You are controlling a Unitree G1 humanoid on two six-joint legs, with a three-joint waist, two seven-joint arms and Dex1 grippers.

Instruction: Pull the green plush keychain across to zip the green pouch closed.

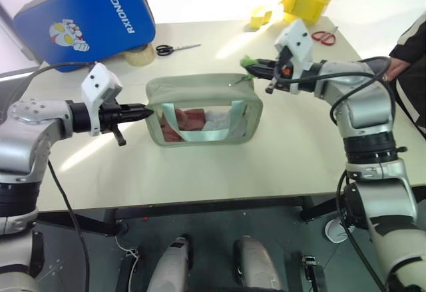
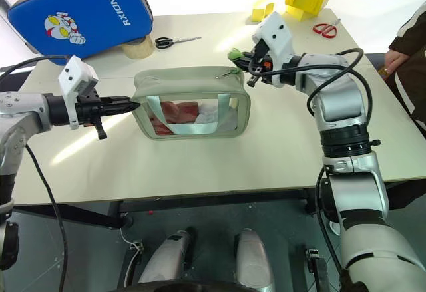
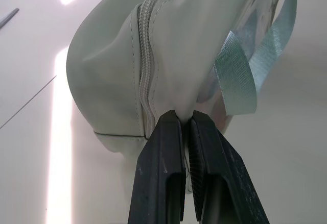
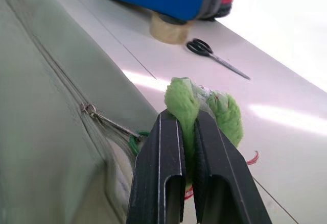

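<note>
Your green pouch (image 1: 203, 109) stands upright near the middle of the pale surface (image 1: 279, 165), its clear window facing you and showing reddish and white contents.

Your left end effector (image 1: 148, 110) is clamped tight on the fabric at the pouch's left end, pinning it in place; in the left wrist view the two black fingers (image 3: 163, 173) meet on the cloth right at the end of the zipper line.

Your right end effector (image 1: 254, 68) is closed on the green plush keychain (image 4: 196, 106), which sits at the pouch's top right corner. In the right wrist view the fuzzy blob bulges out between the fingers, and a thin metal link runs taut from it back to the zipper slider (image 4: 89, 109).

The zipper teeth running toward the left end look joined. The slider appears to sit close to the right end, so you seem nearly finished. What remains, as far as can be judged, is a last short pull to the right corner and then letting go with both arms.

Behind the pouch lie a big blue padded case (image 1: 83, 16), a tape roll (image 1: 140, 54) and black scissors (image 1: 176, 48).
</note>
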